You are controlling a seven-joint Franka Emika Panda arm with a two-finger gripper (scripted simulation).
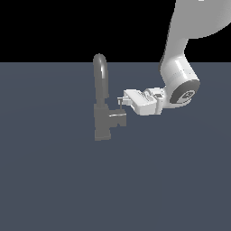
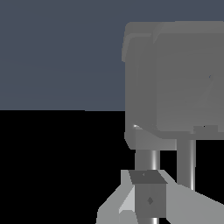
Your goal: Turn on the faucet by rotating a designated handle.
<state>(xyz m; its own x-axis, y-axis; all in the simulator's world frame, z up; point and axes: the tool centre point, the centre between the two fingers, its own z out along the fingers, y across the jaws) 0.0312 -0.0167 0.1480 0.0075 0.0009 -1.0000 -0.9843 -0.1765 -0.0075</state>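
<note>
The grey faucet (image 1: 101, 113) stands mid-scene in the exterior view, its arched spout (image 1: 101, 67) rising above a blocky base. The handle (image 1: 118, 118) juts from the body toward the exterior view's right. My gripper (image 1: 120, 100) reaches in horizontally from that side, its fingertips just above the handle and close to the spout column. The fingers look pressed together with nothing between them. In the wrist view the faucet's grey block (image 2: 175, 78) fills the right half of the frame close ahead, with two thin upright stems (image 2: 187, 162) under it, and the gripper (image 2: 148, 201) sits right before them.
The faucet stands on a flat dark blue-grey floor (image 1: 54, 180). The white arm (image 1: 180, 76) comes down from the exterior view's upper right. Nothing else shows.
</note>
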